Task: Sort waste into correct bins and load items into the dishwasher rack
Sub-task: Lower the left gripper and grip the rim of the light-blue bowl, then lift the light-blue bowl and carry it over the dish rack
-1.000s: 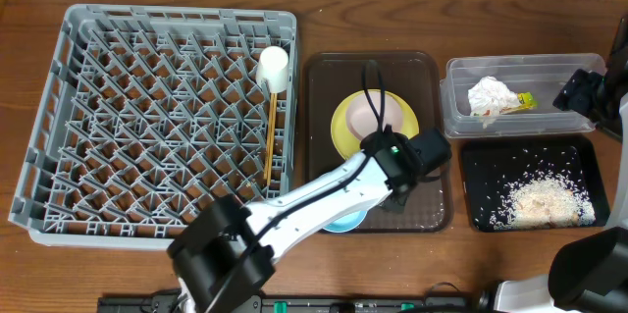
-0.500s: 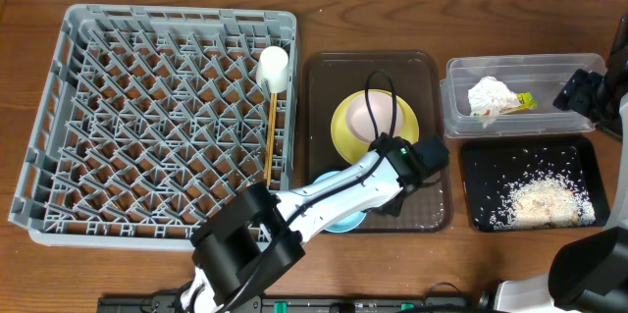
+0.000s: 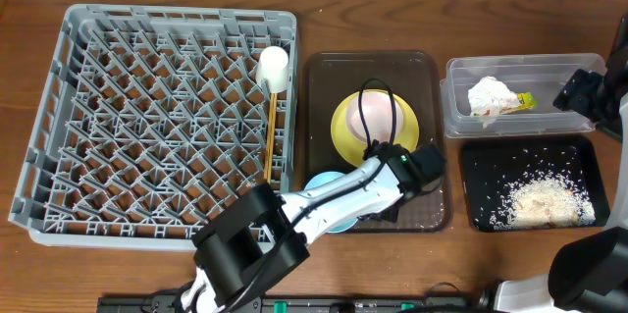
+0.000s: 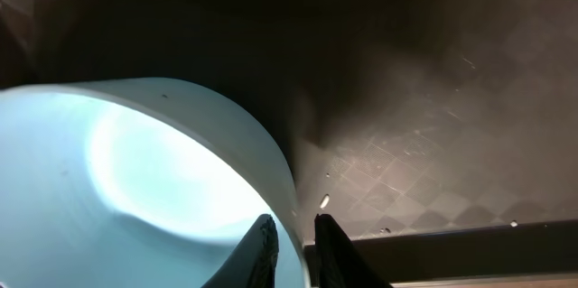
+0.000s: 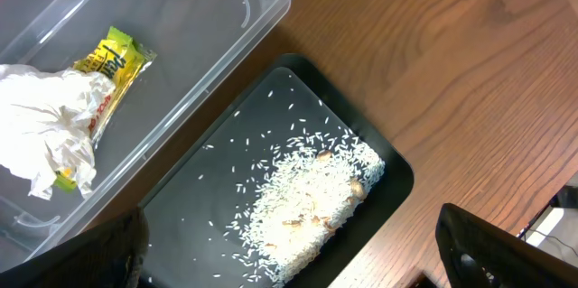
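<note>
The dishwasher rack (image 3: 157, 122) occupies the left half of the table (image 3: 39, 264). At its right edge we find the white cup (image 3: 274, 68) lying at the far end, and the two chopsticks (image 3: 270, 136) running from just below it toward the near side. Immediately right of the rack sits the dark brown serving tray (image 3: 324, 78). It carries the yellow plate (image 3: 343, 122), with the white bowl (image 3: 378, 115) resting on the plate, and the light blue bowl (image 4: 135, 180) at the near left corner of the tray. The left arm (image 3: 324, 190) reaches across this bowl. In the left wrist view, the left jaws are closing on the rim of the light blue bowl at its right side, one finger inside the wall and one outside. On the right side of the table, the clear tub (image 3: 461, 117) lies at the far position and holds the crumpled napkin (image 5: 50, 116) and the snack packet (image 5: 122, 53), touching each other. The black tray (image 5: 388, 175) lies directly in front of it on the near side, and it holds the rice scraps (image 5: 307, 202), heaped against its near edge with loose grains around. The right jaws are released, spread wide above these two bins and grasping nothing.
</note>
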